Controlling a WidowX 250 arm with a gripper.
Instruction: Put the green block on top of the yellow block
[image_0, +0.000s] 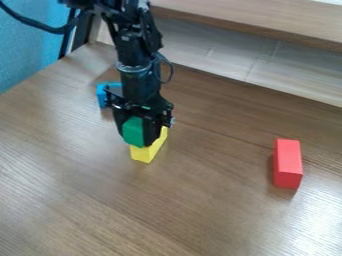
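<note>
The black gripper (137, 134) hangs down left of centre in the camera view, shut on the green block (133, 132). One of its fingers covers part of the green block's right side. Directly below and slightly behind is the yellow block (148, 150), lying lengthwise on the table, its upper middle hidden by the gripper. The green block overlaps the yellow one's top in this view; whether the two touch, I cannot tell.
A blue block (102, 95) sits behind the gripper to the left, partly hidden by it. The red block (288, 164) lies to the right on the wooden table (200, 210). A raised wooden ledge (267, 22) runs along the back.
</note>
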